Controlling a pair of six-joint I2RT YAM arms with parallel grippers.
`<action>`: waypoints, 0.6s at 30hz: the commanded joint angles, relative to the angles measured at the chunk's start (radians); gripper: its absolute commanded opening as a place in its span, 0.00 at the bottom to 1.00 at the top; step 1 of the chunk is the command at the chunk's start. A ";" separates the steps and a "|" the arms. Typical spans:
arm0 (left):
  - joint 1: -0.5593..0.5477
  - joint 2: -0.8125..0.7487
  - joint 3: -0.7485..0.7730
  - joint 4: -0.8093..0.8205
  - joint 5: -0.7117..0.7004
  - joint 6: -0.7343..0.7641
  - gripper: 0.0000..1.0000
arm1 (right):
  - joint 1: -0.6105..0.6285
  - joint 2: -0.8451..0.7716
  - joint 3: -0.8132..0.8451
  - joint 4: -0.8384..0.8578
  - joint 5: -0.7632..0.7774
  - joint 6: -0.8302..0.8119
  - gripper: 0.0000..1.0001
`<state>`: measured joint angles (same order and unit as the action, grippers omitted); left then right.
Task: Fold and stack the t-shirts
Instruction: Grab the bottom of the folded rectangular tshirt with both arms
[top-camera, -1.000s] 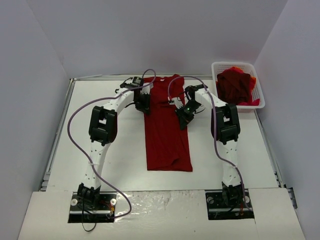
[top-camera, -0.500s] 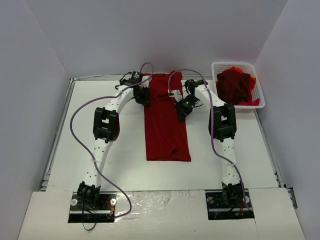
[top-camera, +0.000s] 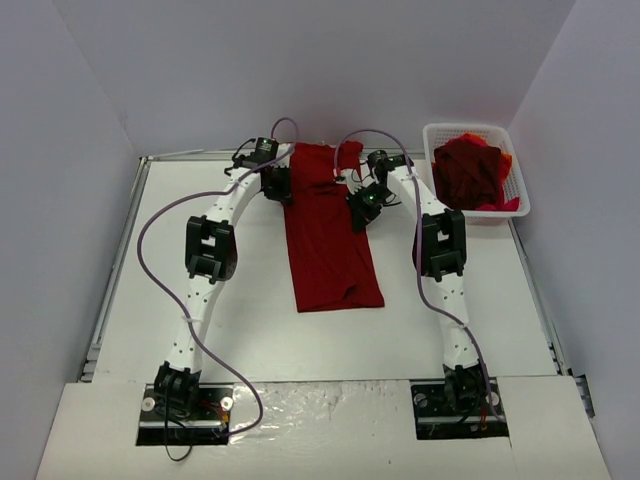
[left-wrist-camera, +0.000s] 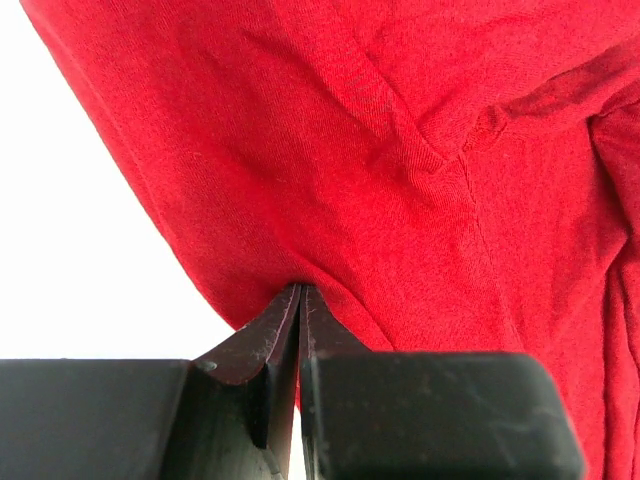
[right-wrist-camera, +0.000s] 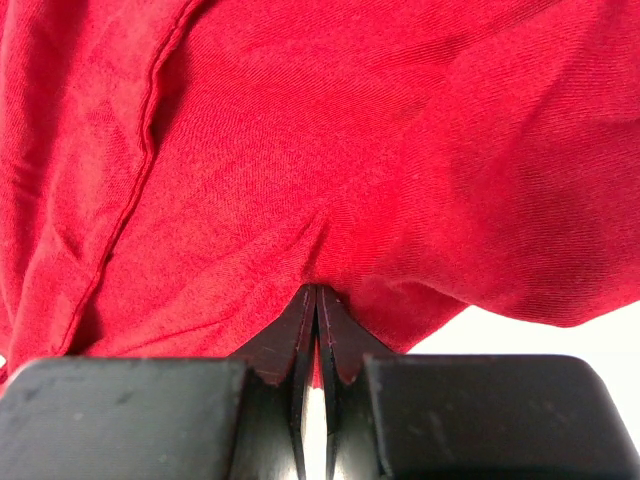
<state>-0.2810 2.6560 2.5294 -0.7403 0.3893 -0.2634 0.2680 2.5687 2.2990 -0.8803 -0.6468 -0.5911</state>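
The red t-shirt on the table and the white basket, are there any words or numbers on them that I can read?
None: no words, numbers or signs can be read in any view.
The red t-shirt is plain cloth, also up close in both wrist views.
The white mesh basket bears no label that shows.
The left arm and right arm show no print large enough to read.

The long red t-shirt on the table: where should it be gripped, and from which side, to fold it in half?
Probably its far end, at the two side edges, each pincer coming from its own side. The t-shirt lies as a flat narrow strip with those edges free; the left pincer and right pincer are shut there.
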 joint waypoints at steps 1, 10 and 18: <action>0.000 -0.010 0.061 -0.007 -0.036 0.035 0.02 | -0.003 0.087 0.003 0.063 0.116 -0.015 0.00; -0.015 -0.142 0.023 -0.018 -0.066 0.099 0.02 | -0.003 -0.063 -0.081 0.061 0.127 -0.003 0.00; -0.043 -0.477 -0.279 -0.027 -0.063 0.231 0.08 | -0.007 -0.375 -0.322 0.102 0.105 0.004 0.10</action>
<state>-0.3073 2.3829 2.2955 -0.7586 0.3305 -0.1139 0.2668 2.3596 2.0144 -0.7811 -0.5514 -0.5873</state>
